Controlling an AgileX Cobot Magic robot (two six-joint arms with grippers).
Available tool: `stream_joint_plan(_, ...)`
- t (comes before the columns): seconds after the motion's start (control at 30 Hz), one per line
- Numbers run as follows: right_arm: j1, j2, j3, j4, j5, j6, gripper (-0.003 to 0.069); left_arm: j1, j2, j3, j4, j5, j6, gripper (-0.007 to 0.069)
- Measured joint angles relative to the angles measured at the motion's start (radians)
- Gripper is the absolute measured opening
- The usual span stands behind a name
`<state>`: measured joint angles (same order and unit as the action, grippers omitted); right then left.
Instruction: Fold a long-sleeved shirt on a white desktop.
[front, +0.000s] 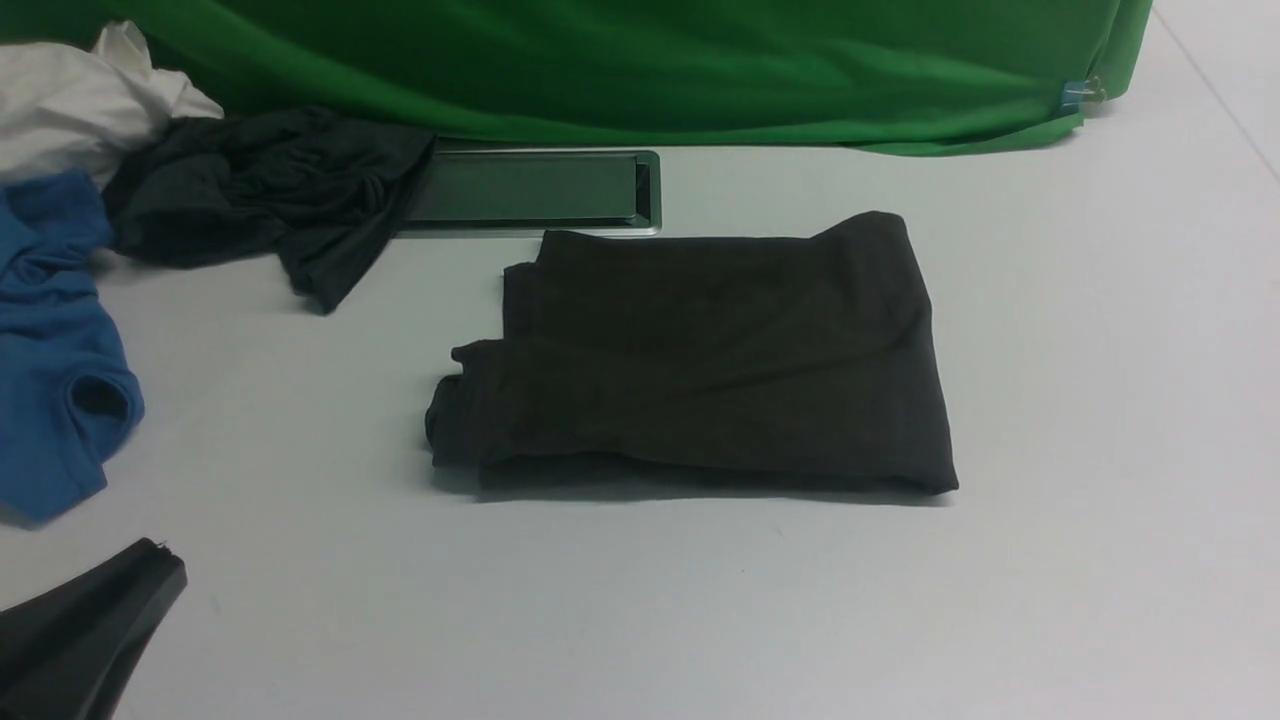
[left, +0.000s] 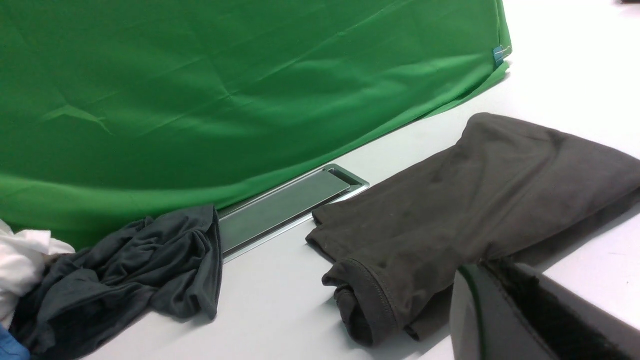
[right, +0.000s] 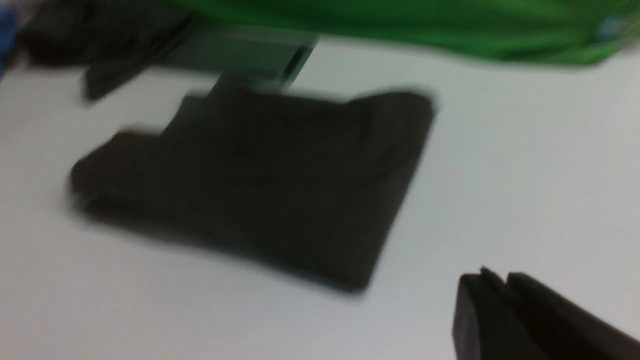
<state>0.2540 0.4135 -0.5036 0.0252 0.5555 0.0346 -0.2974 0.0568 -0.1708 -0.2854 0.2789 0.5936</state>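
The long-sleeved shirt (front: 700, 360) lies folded into a thick dark brownish-black rectangle in the middle of the white desktop (front: 1080, 420), with a rolled cuff and hem at its left end (left: 365, 300). My left gripper (front: 160, 552) is high above the desktop at the near left, well apart from the shirt, jaws together and empty; the left wrist view shows its tip (left: 481, 266). My right gripper (right: 487, 276) is outside the front view. In the blurred right wrist view it hovers over bare desktop to the right of the shirt (right: 260, 185), jaws closed on nothing.
A crumpled slate-grey garment (front: 270, 195), a blue shirt (front: 50, 350) and a white cloth (front: 80, 100) are piled at the far left. The grey cable slot (front: 530, 190) sits just behind the shirt, under the green backdrop (front: 640, 60).
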Motion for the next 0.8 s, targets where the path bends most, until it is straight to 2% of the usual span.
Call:
stream_joint_plan(0.13,-0.144,-0.142,0.185,0.010,-0.164,-0.071,0.0017,0.000,0.000,0.000,0.000,0.000,0.000,0.0018)
stream_joint_plan(0.27,-0.219,-0.301,0.373,0.011,-0.261,-0.083,0.0015,0.000,0.000,0.000,0.001,0.000,0.000,0.0018)
stream_joint_plan(0.4,-0.240,-0.405,0.502,0.013,-0.288,-0.091,0.0016,0.000,0.000,0.000,0.001,-0.001,0.000,0.0018)
stream_joint_plan(0.8,-0.240,-0.415,0.512,0.015,-0.301,-0.091,0.0018,0.000,0.000,0.000,0.004,-0.002,0.001,0.0018)
